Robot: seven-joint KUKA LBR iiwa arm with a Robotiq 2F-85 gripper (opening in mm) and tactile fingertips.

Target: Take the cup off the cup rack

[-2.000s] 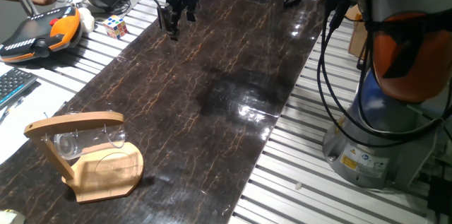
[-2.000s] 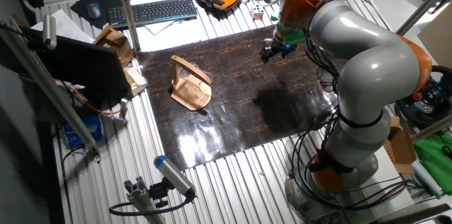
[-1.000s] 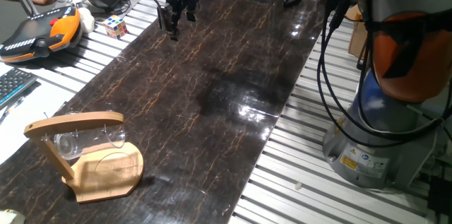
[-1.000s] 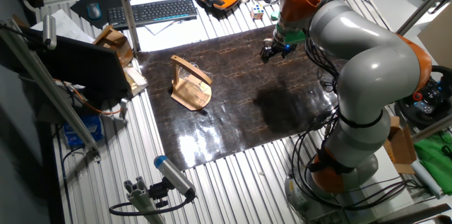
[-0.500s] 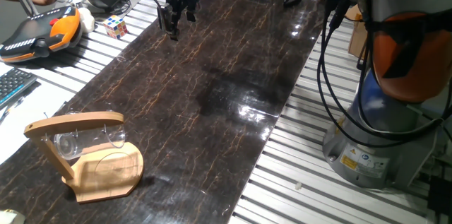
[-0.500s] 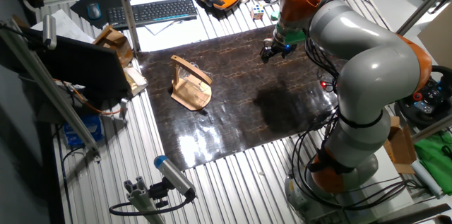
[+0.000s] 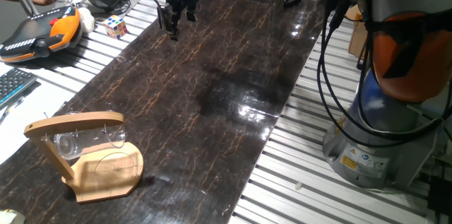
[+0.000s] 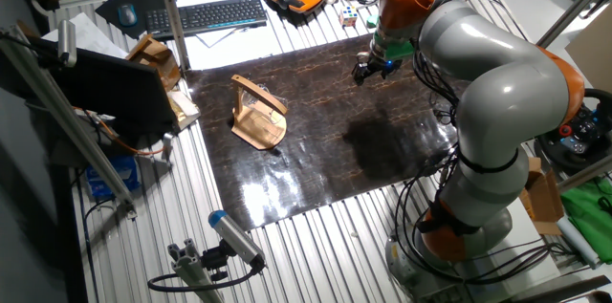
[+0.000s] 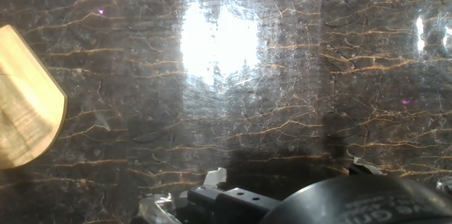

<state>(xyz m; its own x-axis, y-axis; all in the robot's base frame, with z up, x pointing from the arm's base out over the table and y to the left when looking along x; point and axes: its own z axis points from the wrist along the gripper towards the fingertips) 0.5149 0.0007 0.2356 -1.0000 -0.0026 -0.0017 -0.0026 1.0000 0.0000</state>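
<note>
The arm (image 8: 488, 83) fills the right of the other fixed view. The rack (image 7: 85, 155) stands lower left in one fixed view. The cup (image 7: 70, 143) hangs under its bar, lying sideways. The gripper (image 7: 174, 20), upper center, has fingers wide apart, holding nothing.

Keyboard (image 8: 207, 15), Rubik's cube (image 7: 116, 26), orange pendant (image 7: 39, 33).

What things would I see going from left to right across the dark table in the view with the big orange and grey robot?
Cup rack with the cup hanging on it → gripper → robot arm.
</note>
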